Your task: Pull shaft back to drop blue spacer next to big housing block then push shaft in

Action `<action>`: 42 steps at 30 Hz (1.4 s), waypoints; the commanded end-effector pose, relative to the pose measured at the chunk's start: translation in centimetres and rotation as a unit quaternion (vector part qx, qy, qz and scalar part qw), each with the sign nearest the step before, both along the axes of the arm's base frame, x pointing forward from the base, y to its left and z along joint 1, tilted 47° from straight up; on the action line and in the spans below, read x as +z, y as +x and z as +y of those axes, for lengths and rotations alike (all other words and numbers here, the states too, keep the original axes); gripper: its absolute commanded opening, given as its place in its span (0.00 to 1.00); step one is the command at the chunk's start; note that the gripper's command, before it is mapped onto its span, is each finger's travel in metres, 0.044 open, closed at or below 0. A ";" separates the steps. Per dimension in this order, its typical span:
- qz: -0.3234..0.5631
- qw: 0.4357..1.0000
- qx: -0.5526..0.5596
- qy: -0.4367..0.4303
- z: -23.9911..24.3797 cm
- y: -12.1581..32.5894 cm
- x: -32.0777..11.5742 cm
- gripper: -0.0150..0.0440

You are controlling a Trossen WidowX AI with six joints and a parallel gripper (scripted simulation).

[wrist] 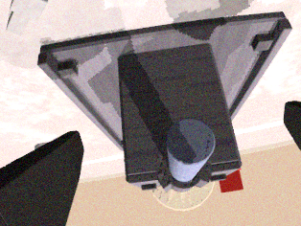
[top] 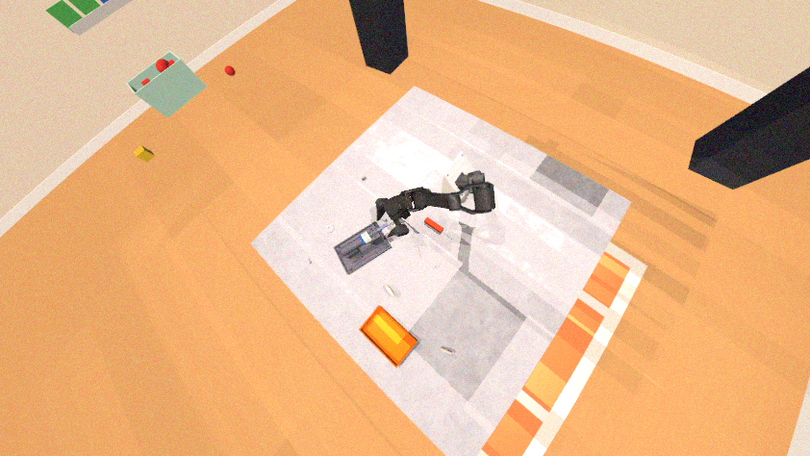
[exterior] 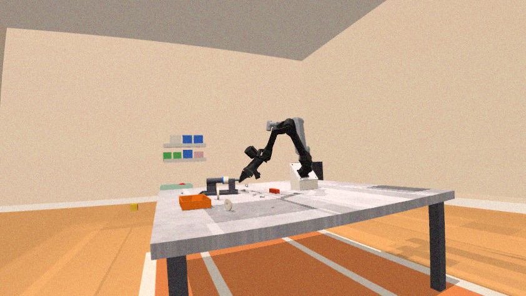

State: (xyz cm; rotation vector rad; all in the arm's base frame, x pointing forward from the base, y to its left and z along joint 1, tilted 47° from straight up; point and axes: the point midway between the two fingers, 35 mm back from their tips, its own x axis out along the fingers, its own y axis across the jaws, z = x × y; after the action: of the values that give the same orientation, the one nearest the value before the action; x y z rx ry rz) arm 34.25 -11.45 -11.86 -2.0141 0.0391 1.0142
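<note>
The dark housing fixture (top: 350,262) (exterior: 211,186) stands on the table, its big block at the far end and a smaller support nearer the arm. The blue spacer (top: 363,240) (exterior: 223,180) sits against the big block, with a white spacer (top: 367,237) (exterior: 226,180) beside it, both on the shaft. The shaft's pale blue-grey end (top: 382,228) (exterior: 237,180) (wrist: 192,155) sticks out of the support towards my gripper (top: 390,222) (exterior: 240,179) (wrist: 183,126). My gripper is open and empty, its fingers on either side of the shaft end. The blue spacer is hidden in the wrist view.
A red block (top: 433,224) (exterior: 273,190) lies on the table near the arm. An orange tray (top: 370,342) (exterior: 195,205) stands beyond the fixture's side. Two off-white discs stand on edge, one (top: 389,290) near the fixture and one (top: 447,349) (exterior: 228,204) farther off.
</note>
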 end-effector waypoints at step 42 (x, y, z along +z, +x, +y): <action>-0.002 1.000 -0.003 -0.002 0.1 1.0 -0.7 1.00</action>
State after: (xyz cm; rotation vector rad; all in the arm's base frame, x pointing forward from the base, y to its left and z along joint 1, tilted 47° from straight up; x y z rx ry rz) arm 34.70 -11.24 -12.26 -2.0145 0.0398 1.0130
